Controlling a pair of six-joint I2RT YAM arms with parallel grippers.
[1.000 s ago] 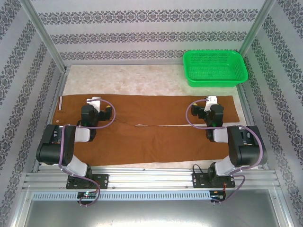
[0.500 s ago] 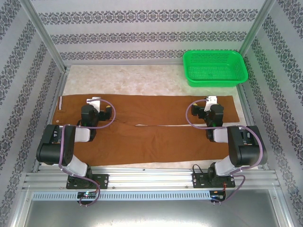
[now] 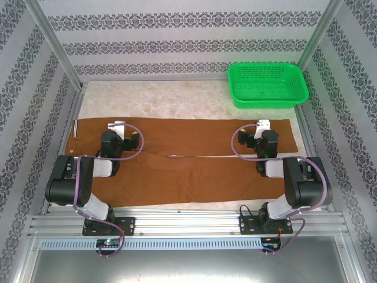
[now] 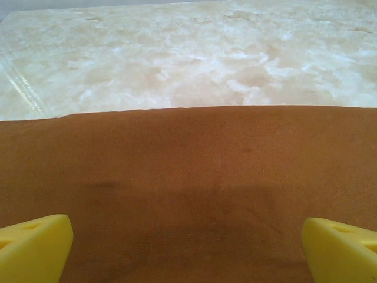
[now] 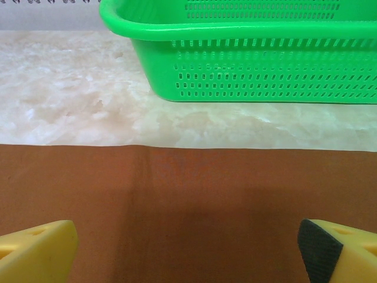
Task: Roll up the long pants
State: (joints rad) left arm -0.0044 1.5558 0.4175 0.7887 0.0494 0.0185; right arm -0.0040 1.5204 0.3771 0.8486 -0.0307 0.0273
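Note:
The rust-brown long pants (image 3: 188, 159) lie flat across the table, waistband at the left, legs running right, a thin gap between the legs near the middle. My left gripper (image 3: 116, 131) hovers over the far leg near the waist end; its yellow fingertips (image 4: 35, 247) stand wide apart with only flat cloth (image 4: 194, 188) between them. My right gripper (image 3: 263, 130) is over the far leg near the cuffs, open too, yellow fingertips (image 5: 38, 250) spread over the cloth (image 5: 194, 206). Neither holds anything.
A green perforated basket (image 3: 267, 84) stands at the back right, just beyond the pants' far edge (image 5: 259, 59). Pale marbled tabletop (image 3: 171, 103) lies behind the pants. Metal frame rails run along the left and right sides.

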